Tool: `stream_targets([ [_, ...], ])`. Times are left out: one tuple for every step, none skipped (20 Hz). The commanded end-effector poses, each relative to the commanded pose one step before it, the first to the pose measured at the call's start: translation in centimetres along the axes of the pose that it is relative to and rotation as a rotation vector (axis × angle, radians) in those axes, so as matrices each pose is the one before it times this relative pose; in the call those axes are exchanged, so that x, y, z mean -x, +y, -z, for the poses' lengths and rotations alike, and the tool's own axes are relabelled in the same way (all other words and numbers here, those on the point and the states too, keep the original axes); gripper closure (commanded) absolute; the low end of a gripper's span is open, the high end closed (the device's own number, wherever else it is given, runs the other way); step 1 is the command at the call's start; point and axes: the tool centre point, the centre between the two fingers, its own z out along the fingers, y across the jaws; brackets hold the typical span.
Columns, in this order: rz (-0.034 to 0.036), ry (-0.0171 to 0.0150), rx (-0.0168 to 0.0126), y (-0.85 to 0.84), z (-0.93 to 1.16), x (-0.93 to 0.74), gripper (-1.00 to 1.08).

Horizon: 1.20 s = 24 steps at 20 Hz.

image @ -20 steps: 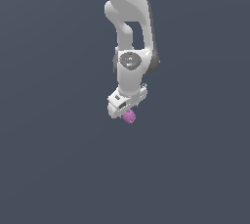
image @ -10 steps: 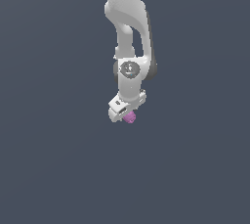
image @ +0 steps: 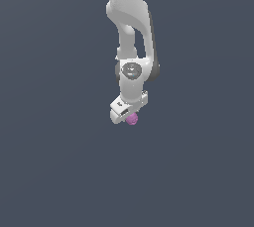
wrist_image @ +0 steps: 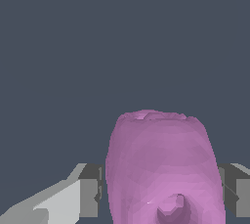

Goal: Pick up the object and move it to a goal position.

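Clearly the gripper (image: pixel 130 117) has its fingers (wrist_image: pixel 90 191) on either side of the pink blob (image: pixel 132 119), which still rests on the surface under the white arm (image: pixel 130 32). No worktop edge or corner shows against the plain grey surface (image: pixel 49 161), and no goal marker is visible.

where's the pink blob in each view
Exterior view: the pink blob is a small spot just below centre, at the tip of the white gripper.
Wrist view: the blob fills the lower middle, with a finger at each side.
Shared landmark: the gripper, its fingers flanking the blob in both views.
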Motion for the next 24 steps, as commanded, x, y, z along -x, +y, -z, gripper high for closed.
stream_targets([
  [0.00082,-0.00043,-0.00032,-0.057,-0.028,-0.017,1.08],
  [0.00000,0.00000,0.00000,-0.027,0.010,-0.031,1.08],
  [0.00000,0.00000,0.00000,-0.082,0.031,-0.094,1.08],
  [0.00000,0.00000,0.00000,-0.136,0.051,-0.157,1.08],
  [0.00000,0.00000,0.00000,-0.190,0.072,-0.220,1.08],
  [0.00000,0.00000,0.00000,-0.245,0.093,-0.284,1.08],
  [0.00000,0.00000,0.00000,-0.300,0.114,-0.349,1.08],
  [0.00000,0.00000,0.00000,-0.356,0.135,-0.415,1.08],
  [0.00000,0.00000,0.00000,-0.412,0.157,-0.482,1.08],
  [0.00000,0.00000,0.00000,-0.468,0.179,-0.551,1.08],
  [0.00000,0.00000,0.00000,-0.523,0.201,-0.620,1.08],
  [0.00000,0.00000,0.00000,-0.566,0.218,-0.678,1.08],
  [0.00000,0.00000,0.00000,-0.592,0.229,-0.717,1.08],
  [0.00000,0.00000,0.00000,-0.554,0.216,-0.680,1.08],
  [0.00000,0.00000,0.00000,-0.500,0.196,-0.623,1.08],
  [0.00000,0.00000,0.00000,-0.445,0.176,-0.564,1.08],
  [-0.00029,-0.00043,-0.00046,-0.371,0.119,-0.496,1.08],
  [0.00000,0.00000,0.00000,-0.333,0.134,-0.437,1.08],
  [0.00000,0.00000,0.00000,-0.277,0.112,-0.369,1.08],
  [0.00000,0.00000,0.00000,-0.220,0.089,-0.298,1.08],
  [0.00000,0.00000,0.00000,-0.165,0.068,-0.227,1.08],
  [0.00000,0.00000,0.00000,-0.115,0.047,-0.159,1.08],
  [0.00000,0.00000,0.00000,-0.068,0.028,-0.095,1.08],
  [0.00000,0.00000,0.00000,-0.022,0.009,-0.032,1.08],
])
